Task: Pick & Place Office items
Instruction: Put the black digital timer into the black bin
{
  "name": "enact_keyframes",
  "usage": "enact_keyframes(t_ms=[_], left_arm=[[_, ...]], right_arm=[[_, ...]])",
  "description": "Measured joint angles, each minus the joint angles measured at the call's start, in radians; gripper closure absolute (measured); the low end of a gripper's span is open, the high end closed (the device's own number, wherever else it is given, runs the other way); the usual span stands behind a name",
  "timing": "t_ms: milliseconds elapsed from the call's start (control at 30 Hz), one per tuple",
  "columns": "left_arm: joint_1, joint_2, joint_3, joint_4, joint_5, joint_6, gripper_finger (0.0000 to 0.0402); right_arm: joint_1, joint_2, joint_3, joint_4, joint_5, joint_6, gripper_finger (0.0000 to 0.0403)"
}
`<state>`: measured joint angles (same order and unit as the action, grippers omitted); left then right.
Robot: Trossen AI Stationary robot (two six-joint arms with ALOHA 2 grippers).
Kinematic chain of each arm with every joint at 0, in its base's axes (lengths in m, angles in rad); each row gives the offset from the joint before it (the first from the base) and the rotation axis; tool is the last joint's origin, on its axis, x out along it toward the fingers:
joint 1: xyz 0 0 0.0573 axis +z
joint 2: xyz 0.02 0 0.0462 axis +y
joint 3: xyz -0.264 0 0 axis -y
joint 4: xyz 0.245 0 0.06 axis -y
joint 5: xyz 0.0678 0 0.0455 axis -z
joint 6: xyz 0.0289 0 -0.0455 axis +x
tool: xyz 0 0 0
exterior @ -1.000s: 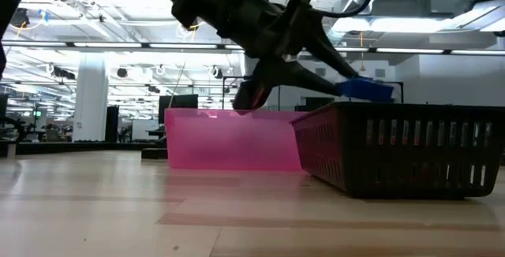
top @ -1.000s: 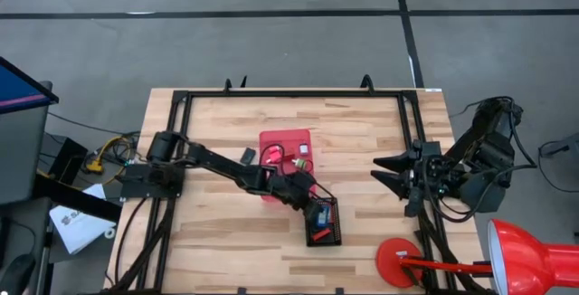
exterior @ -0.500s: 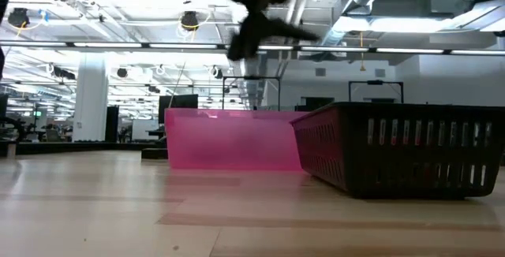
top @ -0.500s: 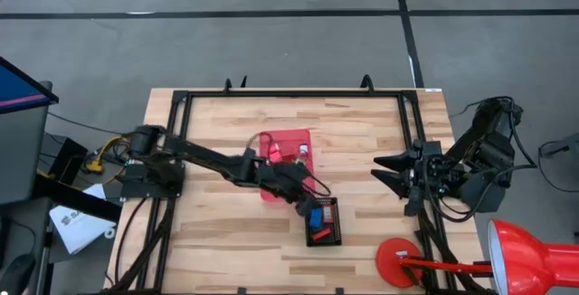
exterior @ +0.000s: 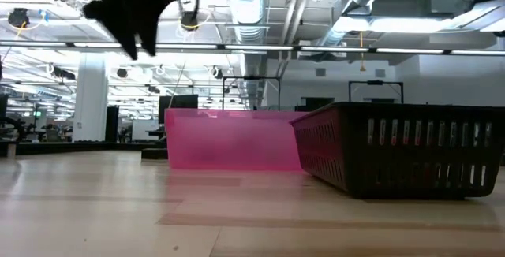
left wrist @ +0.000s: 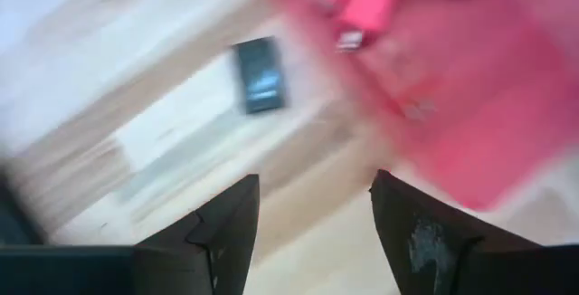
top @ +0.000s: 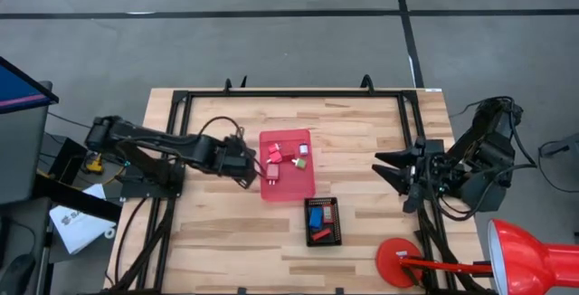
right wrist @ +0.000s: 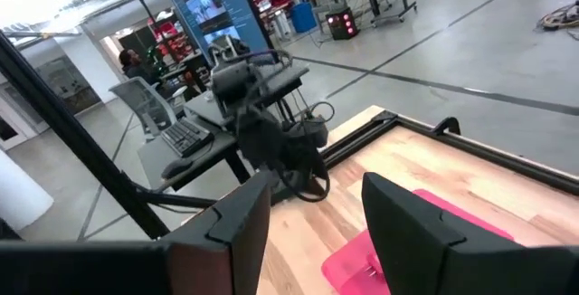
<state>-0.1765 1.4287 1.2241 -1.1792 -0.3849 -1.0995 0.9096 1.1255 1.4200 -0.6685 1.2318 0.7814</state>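
My left gripper [top: 250, 166] hovers open just left of the flat pink-red tray [top: 298, 183], with nothing between its fingers [left wrist: 312, 186]. Below it a small black piece [left wrist: 260, 76] lies flat on the wood. The tray holds red pieces [top: 272, 172], a green one [top: 297, 162] and a silvery-white one [top: 303, 150]. The black grid tray [top: 323, 204] nearer the front holds a blue piece [top: 316, 214] and red ones [top: 318, 234]. My right gripper [top: 384, 170] waits open at the table's right side, pointing toward the trays.
A black frame [top: 289, 93] runs around the wooden table top. A red lamp base [top: 395, 263] and its red shade [top: 534, 259] stand at the front right corner. In the low view the pink tray wall [exterior: 233, 139] and the black tray wall [exterior: 394, 150] stand side by side.
My left gripper has let go of the blue piece over the black grid tray, where the piece now lies. It has then risen and drawn back toward the table's left edge, past the pink tray.
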Motion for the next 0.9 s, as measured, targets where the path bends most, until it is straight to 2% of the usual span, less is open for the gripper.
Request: enact_keyframes(t_ms=[133,400,600,767,900], left_arm=[[0.036,-0.002,-0.123,0.063,-0.016,-0.062,0.0182],[0.195,-0.001,-0.392,0.388,0.055,-0.068,0.0114],[0.298,-0.001,-0.442,0.543,0.105,0.137,0.0096],[0.373,-0.001,-0.442,0.555,0.151,0.214,0.0107],[0.388,0.013,-0.442,0.565,0.172,0.276,0.0114]], right_arm=[[0.000,0.000,0.000,0.000,0.024,-0.003,0.0233],[0.000,0.000,0.000,0.017,0.028,-0.003,0.0233],[0.000,-0.001,0.000,0.027,0.030,0.002,0.0233],[-0.002,-0.002,0.000,0.041,0.037,0.005,0.0233],[-0.002,-0.002,0.000,0.045,0.054,0.002,0.0233]])
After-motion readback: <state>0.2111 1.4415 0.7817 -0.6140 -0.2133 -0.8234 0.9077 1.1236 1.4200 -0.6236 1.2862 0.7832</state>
